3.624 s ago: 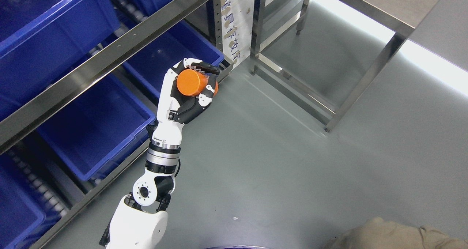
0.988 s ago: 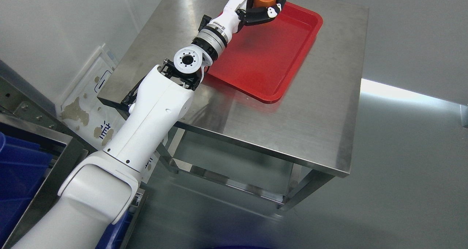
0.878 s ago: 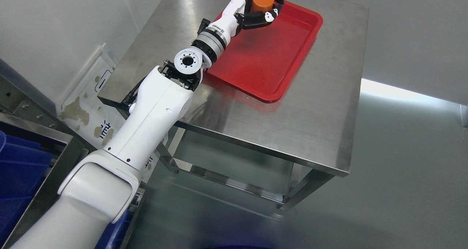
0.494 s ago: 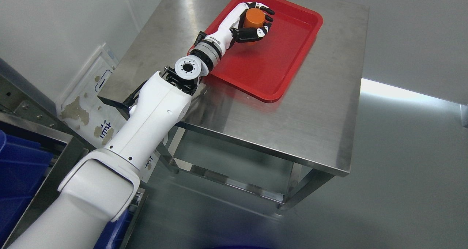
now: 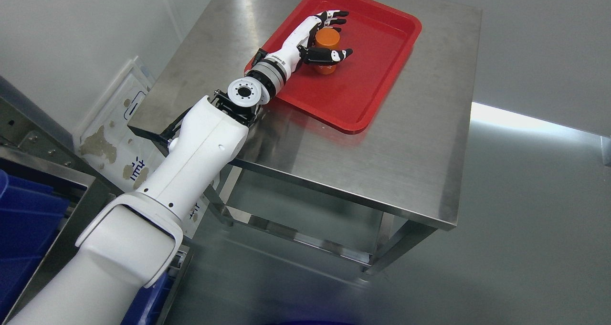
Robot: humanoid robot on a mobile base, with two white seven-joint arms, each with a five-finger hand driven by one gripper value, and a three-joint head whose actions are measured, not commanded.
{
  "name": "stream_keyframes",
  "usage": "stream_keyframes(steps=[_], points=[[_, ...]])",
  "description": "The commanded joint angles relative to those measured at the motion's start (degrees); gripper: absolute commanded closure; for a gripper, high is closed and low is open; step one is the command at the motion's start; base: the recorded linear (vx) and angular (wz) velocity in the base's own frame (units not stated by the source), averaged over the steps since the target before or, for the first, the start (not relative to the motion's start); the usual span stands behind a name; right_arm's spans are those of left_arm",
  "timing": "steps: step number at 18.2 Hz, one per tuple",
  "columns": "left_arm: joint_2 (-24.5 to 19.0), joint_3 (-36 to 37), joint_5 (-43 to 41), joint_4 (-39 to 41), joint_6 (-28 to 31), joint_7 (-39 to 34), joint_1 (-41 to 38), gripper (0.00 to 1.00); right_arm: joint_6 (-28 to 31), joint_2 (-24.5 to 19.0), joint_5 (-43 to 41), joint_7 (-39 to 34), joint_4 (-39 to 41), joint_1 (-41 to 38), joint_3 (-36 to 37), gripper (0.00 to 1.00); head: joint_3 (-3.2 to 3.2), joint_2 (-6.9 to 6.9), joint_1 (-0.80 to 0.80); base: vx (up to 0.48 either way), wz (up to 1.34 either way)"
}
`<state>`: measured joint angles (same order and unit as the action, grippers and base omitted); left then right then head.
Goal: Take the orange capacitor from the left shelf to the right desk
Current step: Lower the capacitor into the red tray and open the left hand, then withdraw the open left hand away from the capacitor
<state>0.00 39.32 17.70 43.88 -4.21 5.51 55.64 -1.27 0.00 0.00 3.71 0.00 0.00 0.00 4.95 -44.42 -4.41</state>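
The left hand (image 5: 321, 37) is open around the orange capacitor (image 5: 327, 47), which stands upright in the red tray (image 5: 382, 72), probably to release it safely.

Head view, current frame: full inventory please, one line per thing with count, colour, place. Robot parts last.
orange capacitor: 1, orange, upright near the tray's middle, between the hand's spread fingers
red tray: 1, red, on the far part of the desk top
steel desk: 1, bare metal, centre of view, lower rails visible underneath
blue bins: at least 1, blue, lower left edge, partly cut off
shelf frame: 1, metal, left edge around the bins
wall placard: 1, white with worn patches, leaning behind the desk's left side
floor: grey, right and bottom
left hand: 1, white and black, over the tray, fingers opened around the capacitor
left arm: 1, white, from lower left
right arm: not in view
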Motion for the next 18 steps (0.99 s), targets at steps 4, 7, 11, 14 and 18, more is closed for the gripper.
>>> stream_keyframes(steps=[4, 7, 11, 14, 18], points=[[-1.0, -12.0, 0.1, 4.0, 0.2, 0.3, 5.5, 0.00, 0.0, 1.0, 0.4, 0.0, 1.0, -1.3, 0.6, 0.00, 0.00, 0.00, 0.00, 0.000, 0.00], [-1.0, -20.8, 0.1, 8.8, 0.2, 4.2, 3.5, 0.00, 0.0, 1.0, 0.4, 0.0, 1.0, -1.2, 0.6, 0.00, 0.00, 0.00, 0.00, 0.000, 0.00], [-1.0, -29.5, 0.1, 23.4, 4.5, 10.8, -7.2, 0.00, 0.0, 1.0, 0.4, 0.0, 1.0, -1.3, 0.6, 0.00, 0.00, 0.00, 0.00, 0.000, 0.00], [-1.0, -37.2, 0.1, 38.3, 14.2, 10.6, -15.5, 0.00, 0.0, 1.0, 0.4, 0.0, 1.0, -1.3, 0.6, 0.00, 0.00, 0.00, 0.00, 0.000, 0.00], [-1.0, -40.9, 0.1, 47.6, 14.4, 10.4, -22.6, 0.00, 0.0, 1.0, 0.4, 0.0, 1.0, -1.3, 0.6, 0.00, 0.00, -0.01, 0.00, 0.000, 0.00]])
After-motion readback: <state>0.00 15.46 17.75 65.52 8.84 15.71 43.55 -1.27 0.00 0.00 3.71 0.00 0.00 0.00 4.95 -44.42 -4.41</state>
